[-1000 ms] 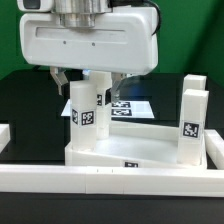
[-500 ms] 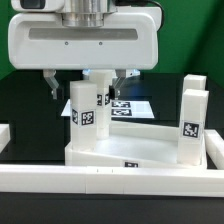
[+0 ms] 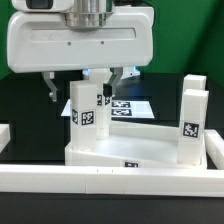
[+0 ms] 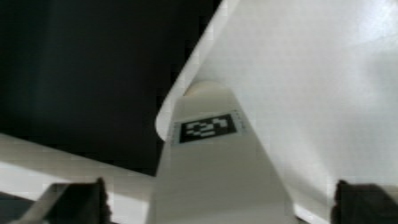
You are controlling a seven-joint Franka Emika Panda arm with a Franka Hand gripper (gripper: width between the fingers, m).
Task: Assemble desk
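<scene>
The white tray-like tabletop (image 3: 140,152) lies flat behind the front rail. One white leg (image 3: 85,108) stands upright on its corner at the exterior view's left, with a black tag on its face. A second leg (image 3: 192,118) stands on the corner at the exterior view's right. My gripper (image 3: 85,90) hangs over the first leg, with one dark finger (image 3: 52,90) on each side of it and a gap to the leg on both sides. In the wrist view the tagged leg (image 4: 214,150) runs between the fingertips (image 4: 80,203), and the gripper (image 4: 222,205) is open around it.
A long white rail (image 3: 110,182) crosses the front, with short rails at both sides. The marker board (image 3: 138,106) lies flat on the black table behind the tabletop. Green backing fills the far background.
The gripper has shifted a little toward the exterior view's left over the leg, and its fingers have stayed fully open. The legs and tabletop have not moved.
</scene>
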